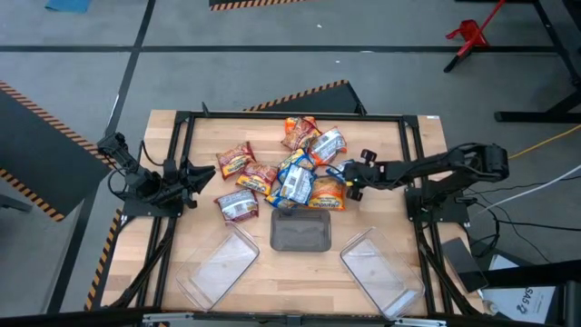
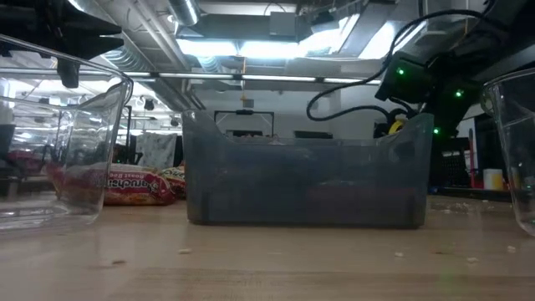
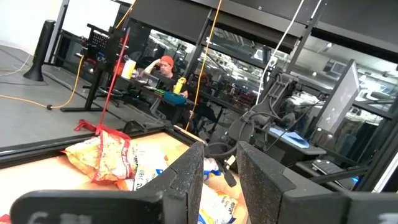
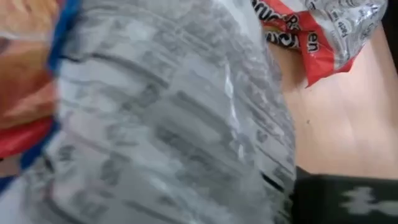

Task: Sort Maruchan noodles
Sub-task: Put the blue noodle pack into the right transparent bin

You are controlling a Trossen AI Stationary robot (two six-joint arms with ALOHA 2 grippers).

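Note:
The Maruchan noodles [image 1: 290, 173] lie in a loose pile on the wooden table's far middle: orange, red and blue-and-white packets. My right gripper [image 1: 349, 187] reaches down at a slant to the pile's right edge and is shut on a packet [image 1: 329, 194]. In the right wrist view that packet's silvery printed face [image 4: 168, 124] with a blue edge fills the picture. My left gripper [image 1: 194, 176] waits at the table's left side, open, with nothing between its fingers [image 3: 186, 180]. My right gripper holds the packet by its right-hand edge [image 4: 273, 180], coming slanting down from the table's right. One finger [image 4: 339, 199] shows beside the wrapper; the packet itself hides the other and the place of contact. The packet still lies against the pile.
Three trays stand in a row near the front edge: a clear one [image 1: 218, 266] at the left, a dark one [image 1: 301, 231] in the middle, a clear one [image 1: 381, 271] at the right. A red-and-silver packet [image 4: 317, 31] lies just beyond the held one. A person sits in the room behind.

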